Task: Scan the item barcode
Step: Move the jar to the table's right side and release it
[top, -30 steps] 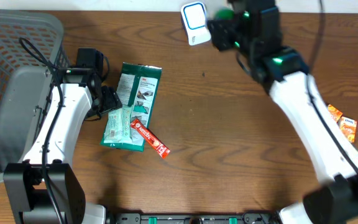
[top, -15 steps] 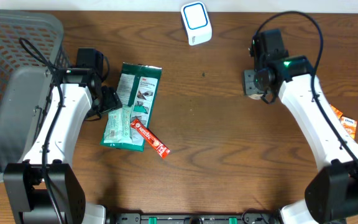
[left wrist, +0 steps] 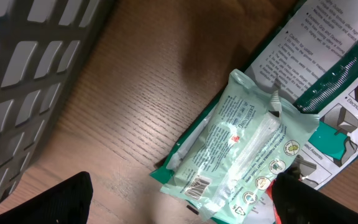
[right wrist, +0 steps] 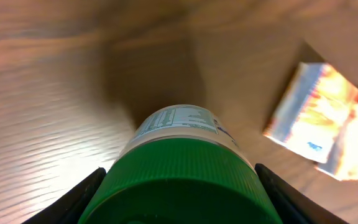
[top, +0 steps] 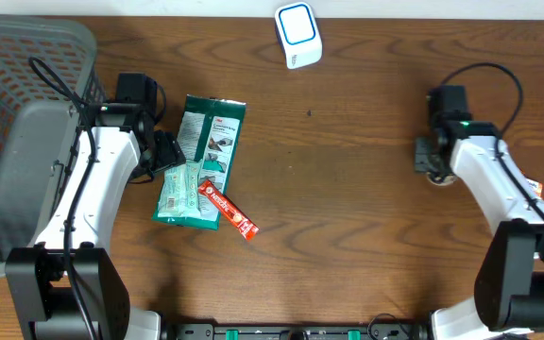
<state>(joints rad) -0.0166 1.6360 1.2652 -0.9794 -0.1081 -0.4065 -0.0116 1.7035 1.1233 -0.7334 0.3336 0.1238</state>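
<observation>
two robot arms reach over a brown wooden table point(top: 348, 255).

from above, the left claw point(top: 163, 151) sits by a grey plastic basket with holes point(top: 26, 57), right at the edge of a pile of packets. the pile has a big green and white printed packet point(top: 213, 127), a pale green see-through pouch point(top: 183, 194) and a thin red snack stick point(top: 227, 210) lying beside the pouch. the right claw point(top: 431, 159) is at the right side of the table. it is well apart from the small white scanner with a blue face point(top: 298, 35) at the top edge. what it holds is hard to see from up here. some orange and white packets point(top: 535, 192) lie near that arm.

in the left wrist view, the left claw point(left wrist: 179, 208) is wide apart. one dark finger point(left wrist: 48, 202) shows at each bottom corner. the pale green pouch point(left wrist: 241, 155) lies below and between them, with its barcode facing up. the big packet point(left wrist: 328, 56) is under it and the basket point(left wrist: 30, 62) is on the left.

in the right wrist view, the right claw point(right wrist: 179, 196) is clamped on a white plastic bottle with a round green cap point(right wrist: 178, 127). the cap fills the space between the two fingers point(right wrist: 82, 199). the bottle points away, down at the wood. the orange and white packets point(right wrist: 319, 118) lie blurry beside it.
</observation>
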